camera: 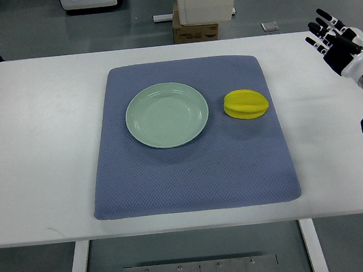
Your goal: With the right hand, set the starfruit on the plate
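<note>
Grey floor shows beyond the far edge of a white table (35, 156), with a cardboard box (195, 30) and the base of some white equipment standing there. On the table lies a blue-grey textured mat (195, 173), roughly square, with rounded corners and slightly wider at its near edge.

Toward the far right of the table, the right hand (333, 38) hangs over the bare white surface, its arm coming in from the right edge. Its black-tipped fingers (318, 29) are spread and fairly straight, pointing toward the far left, and they hold nothing. A black cable loops below the wrist at the right edge.

Well apart from that hand, to its left and a little nearer, the starfruit (246, 104) rests on the mat, in the mat's right half. It is bright yellow, an elongated oval lying on its side, with raised ridges running along its length; the ridge edges look slightly darker than the flanks.

Just left of the starfruit, not touching it, sits a pale green round plate (140, 108) with a shallow rim, on the mat's far-middle area. Blue mat shows in the narrow gap between fruit and plate.

A dark shape, possibly part of a person, shows at the far left corner.
</note>
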